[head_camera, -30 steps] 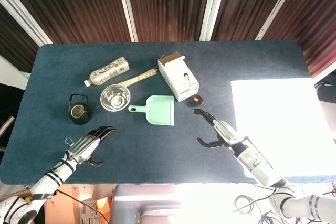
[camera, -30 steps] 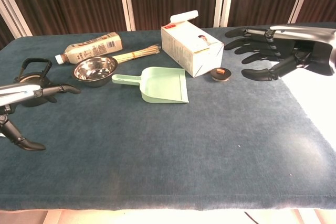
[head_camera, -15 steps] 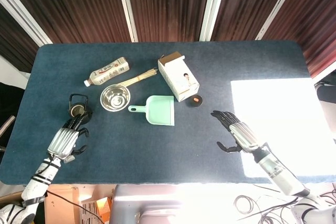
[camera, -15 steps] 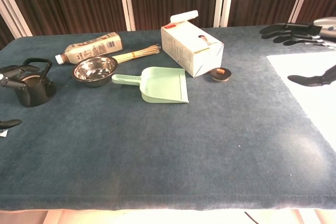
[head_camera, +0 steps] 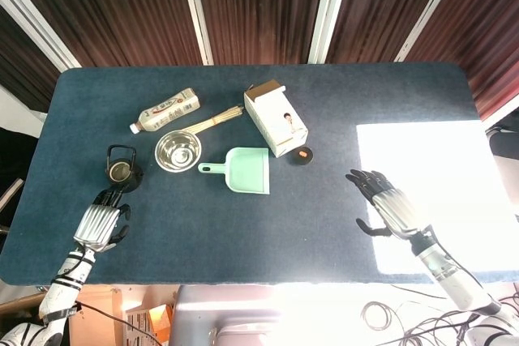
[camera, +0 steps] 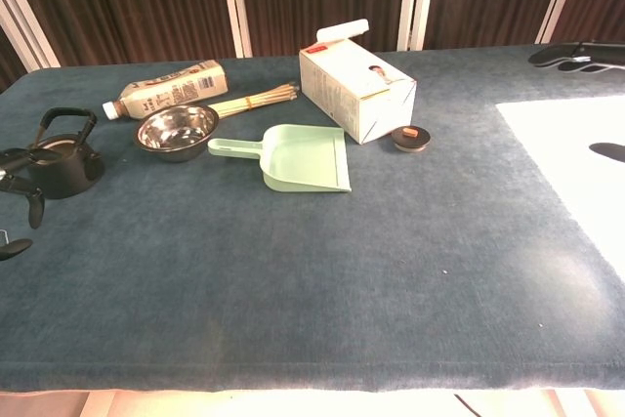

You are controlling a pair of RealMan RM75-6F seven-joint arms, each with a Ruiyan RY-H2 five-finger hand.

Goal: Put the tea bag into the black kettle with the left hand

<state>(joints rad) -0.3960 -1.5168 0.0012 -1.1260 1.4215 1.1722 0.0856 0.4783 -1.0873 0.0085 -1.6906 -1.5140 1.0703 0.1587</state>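
Observation:
The black kettle stands lidless near the table's left edge; in the chest view the kettle shows its raised handle. My left hand lies palm down just in front of it, fingers pointing toward the kettle and right at its side. The tea bag is hidden under that hand in the head view; only a small white scrap shows at the chest view's left edge, between the dark fingers and the thumb. My right hand hovers open at the sunlit patch, far from the kettle.
Behind the kettle lie a drink bottle, a steel bowl and a bundle of sticks. A green dustpan, a white carton and a small round tin sit mid-table.
My left hand swung left, then settled a little lower, covering the tea bag's spot. My right hand drew back to the right, away from the round tin.

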